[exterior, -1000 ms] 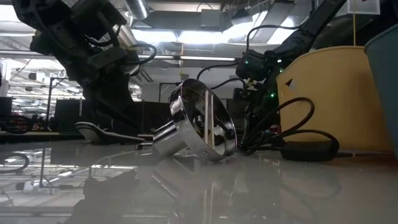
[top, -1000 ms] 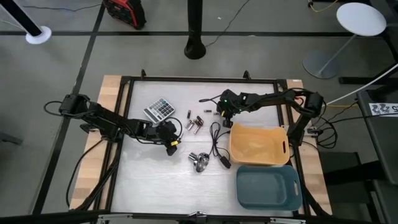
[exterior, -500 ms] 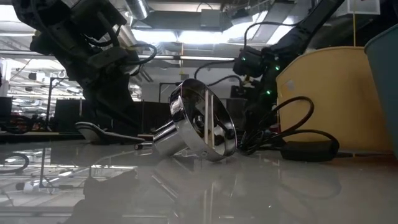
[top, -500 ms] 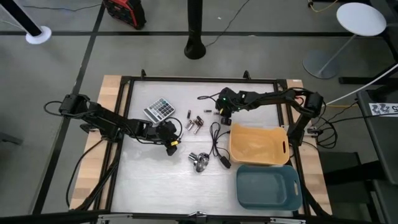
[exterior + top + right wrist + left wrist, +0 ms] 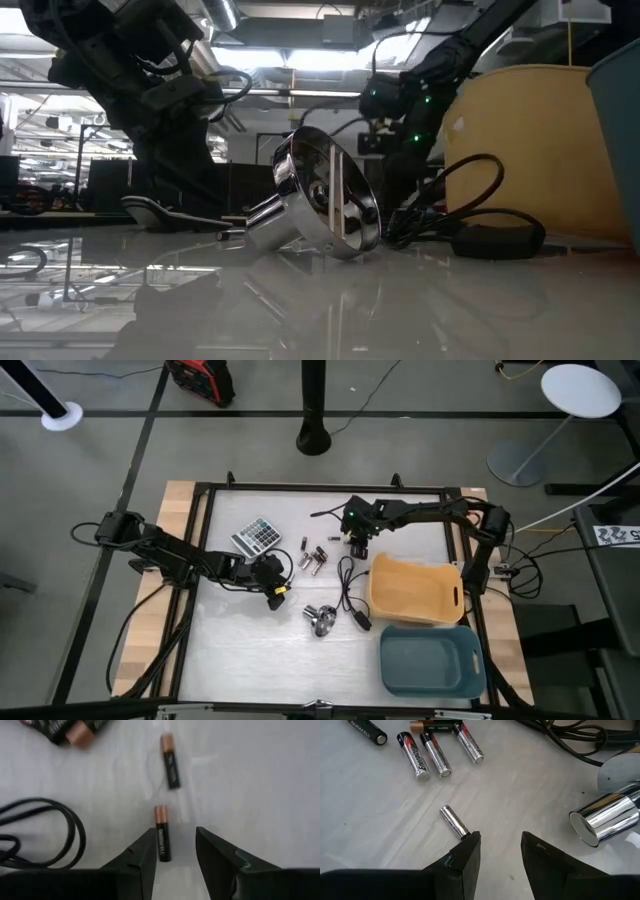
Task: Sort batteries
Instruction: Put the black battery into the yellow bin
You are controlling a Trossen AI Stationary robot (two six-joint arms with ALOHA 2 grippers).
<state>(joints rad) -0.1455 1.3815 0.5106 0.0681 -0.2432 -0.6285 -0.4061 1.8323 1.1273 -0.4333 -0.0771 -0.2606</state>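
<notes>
From overhead, the left arm reaches low across the table [image 5: 250,650] with its left gripper [image 5: 274,588] just short of the battery cluster [image 5: 313,560], which sits between the calculator [image 5: 256,535] and the cable [image 5: 348,588]. The right arm stretches the other way, folded back at the elbow, and its right gripper [image 5: 357,540] hangs over a couple of batteries just off the yellow bin [image 5: 415,592]. One blue bin [image 5: 432,660] sits next to the yellow one, and one shiny knob [image 5: 320,619] lies by the cable.

At table level you mostly see the knob [image 5: 320,205] tipped on its side, the cable [image 5: 470,225] looped beside it and the yellow bin [image 5: 540,150] behind. Both arms come in from above; one battery is visible there, beside the knob.

Left wrist view: the left gripper [image 5: 500,847] has its jaws spread with nothing between them. One silver battery [image 5: 454,821] lies just ahead, its end right at one finger [image 5: 466,857]. Farther out I count three silver ones side by side [image 5: 437,752], one brown one [image 5: 432,726] and one black one [image 5: 367,731]. The knob [image 5: 607,817] is off to the other finger's side.

Right wrist view: the right gripper [image 5: 175,850] is spread too, and one black battery with a copper end [image 5: 162,833] lies in the gap, with neither finger visibly touching it. A second [image 5: 170,761] lies farther ahead, and a few more [image 5: 65,730] sit at the edge, cut off.
</notes>
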